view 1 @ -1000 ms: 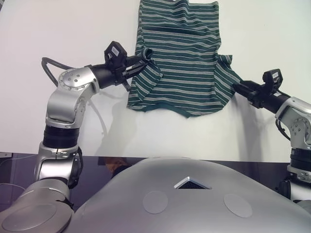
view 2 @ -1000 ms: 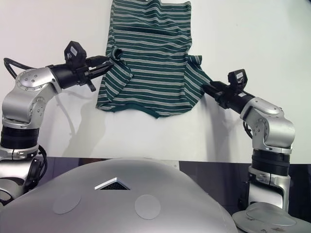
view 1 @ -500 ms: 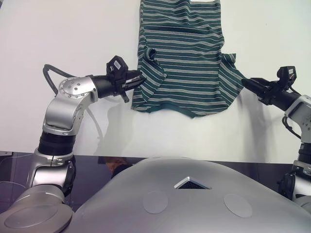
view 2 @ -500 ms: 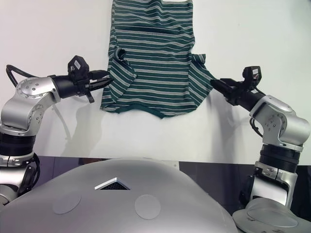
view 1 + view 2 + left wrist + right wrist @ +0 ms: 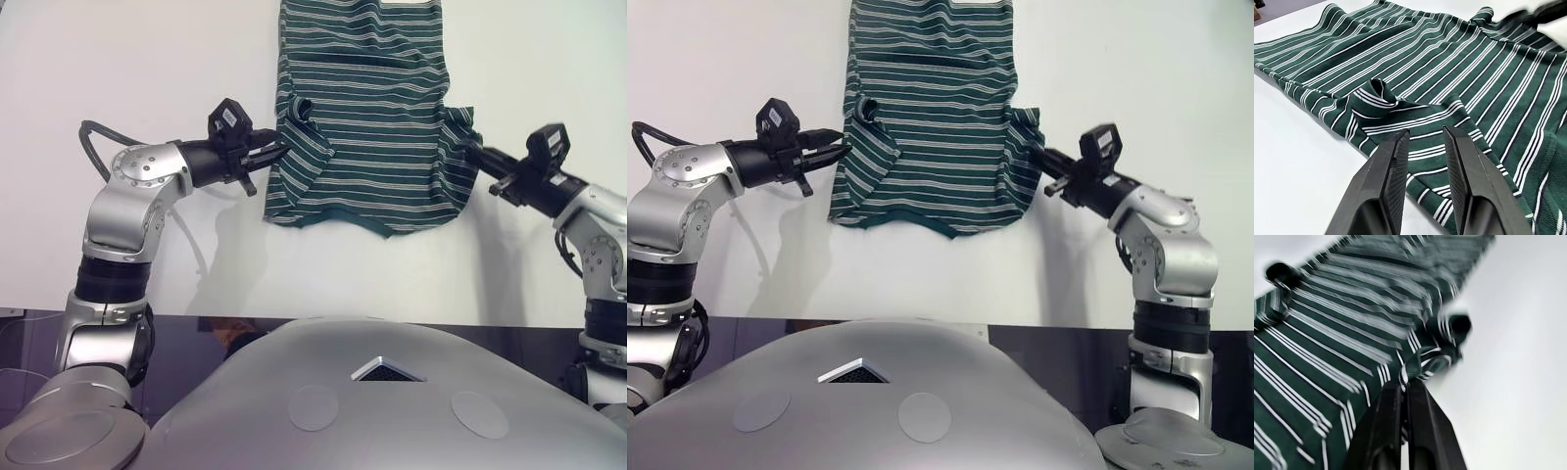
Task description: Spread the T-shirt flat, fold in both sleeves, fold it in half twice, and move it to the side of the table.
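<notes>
At the far middle of your white table (image 5: 118, 59), the green striped T-shirt (image 5: 367, 117) lies mostly spread out, with a sleeve bunched up on each side. Your left gripper (image 5: 282, 150) sits at the shirt's left edge, just beside the rolled-up sleeve, its fingers parted by a narrow gap and the tips over the striped cloth. Your right gripper (image 5: 470, 149) meets the crumpled right sleeve with its fingers drawn together, though you cannot tell whether any cloth is pinched between them.
</notes>
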